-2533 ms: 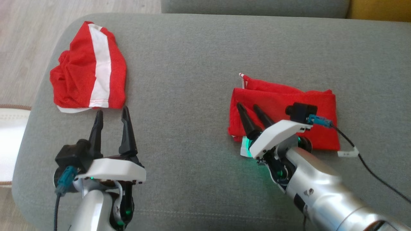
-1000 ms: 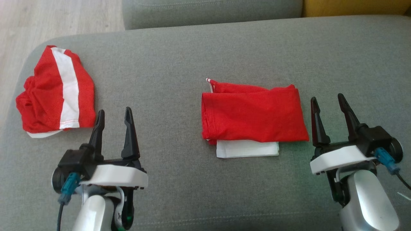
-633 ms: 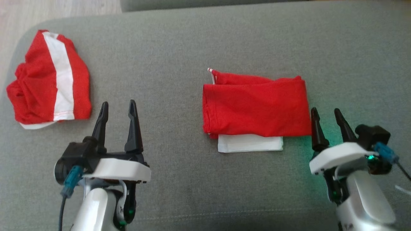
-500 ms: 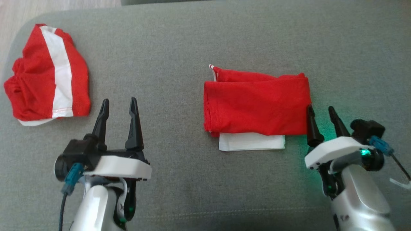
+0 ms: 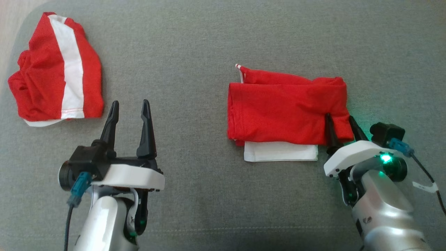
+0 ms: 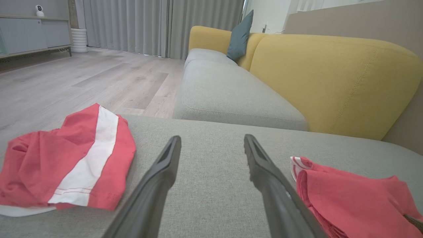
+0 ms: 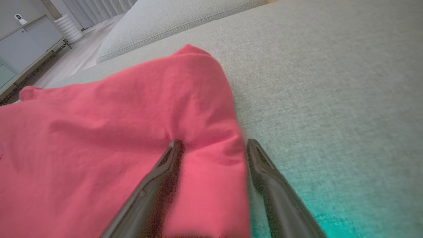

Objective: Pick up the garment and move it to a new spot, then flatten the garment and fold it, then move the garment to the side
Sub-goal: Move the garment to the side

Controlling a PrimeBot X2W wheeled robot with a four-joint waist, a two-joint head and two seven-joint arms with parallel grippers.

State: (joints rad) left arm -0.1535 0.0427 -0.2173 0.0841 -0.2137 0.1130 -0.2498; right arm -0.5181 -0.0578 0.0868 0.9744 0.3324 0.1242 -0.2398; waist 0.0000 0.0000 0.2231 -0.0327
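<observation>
Two fingers of our right gripper (image 5: 338, 118), spread apart, now straddle the near right corner of the folded red garment (image 5: 285, 108) on the sofa cushion (image 5: 195, 52), having slid in from beside it. Folding looks done; we judge the move aside comes next. Our left gripper (image 5: 129, 104) hangs open-jawed, idle.

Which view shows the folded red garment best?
The head view: the whole folded garment lies flat, a white layer showing under its near edge. The left wrist view shows one end at the lower right. The right wrist view shows a corner up close, between the open jaws of the right gripper.
</observation>
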